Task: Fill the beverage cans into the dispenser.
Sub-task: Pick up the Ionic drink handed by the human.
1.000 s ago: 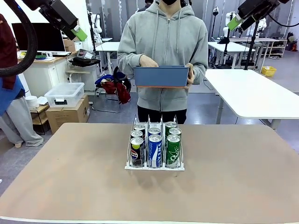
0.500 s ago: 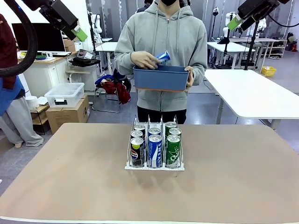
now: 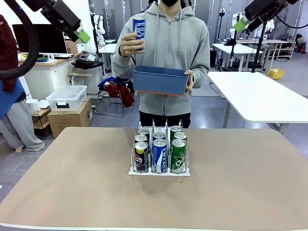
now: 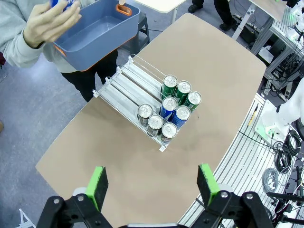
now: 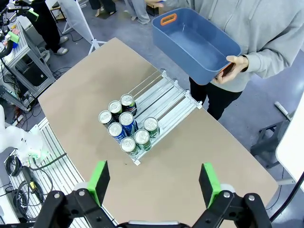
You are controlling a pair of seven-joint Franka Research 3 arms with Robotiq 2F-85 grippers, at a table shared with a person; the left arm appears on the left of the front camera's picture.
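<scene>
— Cans [image 3: 159, 154] first: where are they?
— 8 stand upright in the dispenser [image 3: 159, 172], at its end away from the person [image 3: 168, 43]: 3 black, 2 blue-and-white, 3 green, 1 lane per colour, blue in the middle. The dispenser sits at the middle of the tabletop's far edge.
— Any outside it?
— 1 blue-and-white can [image 3: 139, 28], held up by the person behind the dispenser, above the blue bin [image 3: 160, 81] they carry.
— The robot?
— The left hand [image 4: 152, 183] and the right hand [image 5: 154, 183] hang high above the dispenser, pads wide apart, gripping nothing.
</scene>
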